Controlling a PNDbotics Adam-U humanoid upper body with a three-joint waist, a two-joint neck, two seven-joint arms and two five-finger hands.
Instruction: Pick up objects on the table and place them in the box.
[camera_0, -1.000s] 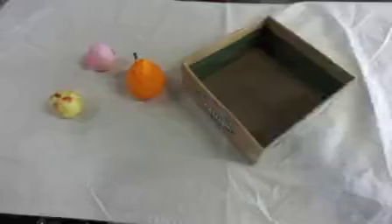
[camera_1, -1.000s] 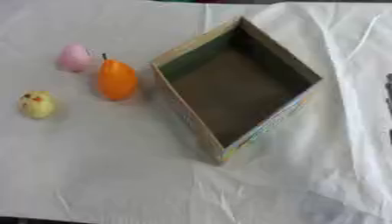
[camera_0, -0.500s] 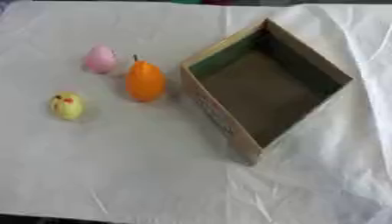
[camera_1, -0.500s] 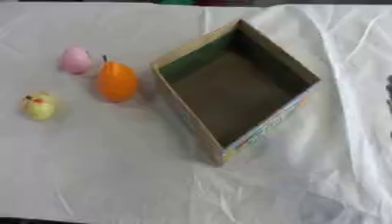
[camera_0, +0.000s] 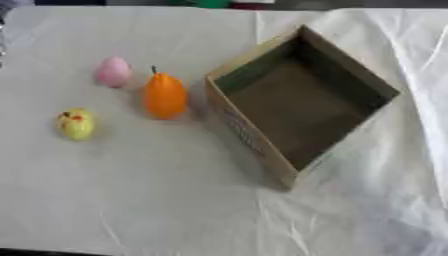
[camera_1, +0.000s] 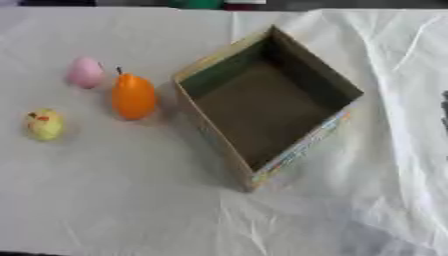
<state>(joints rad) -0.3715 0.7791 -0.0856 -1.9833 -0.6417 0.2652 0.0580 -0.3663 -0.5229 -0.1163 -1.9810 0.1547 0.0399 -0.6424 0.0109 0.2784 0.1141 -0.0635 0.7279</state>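
Three small things lie on the white cloth left of the box. An orange fruit with a dark stem lies closest to the box. A pink egg-shaped thing sits just beyond it to the left. A yellow rounded thing with red marks lies nearer and further left. The open cardboard box stands turned at an angle, and nothing shows inside it. A sliver of the left hand shows at the left edge of the left eye view.
The white cloth covers the table and is wrinkled at the right and lower right. A thin dark sliver shows at the right edge of the right eye view; I cannot make out what it is.
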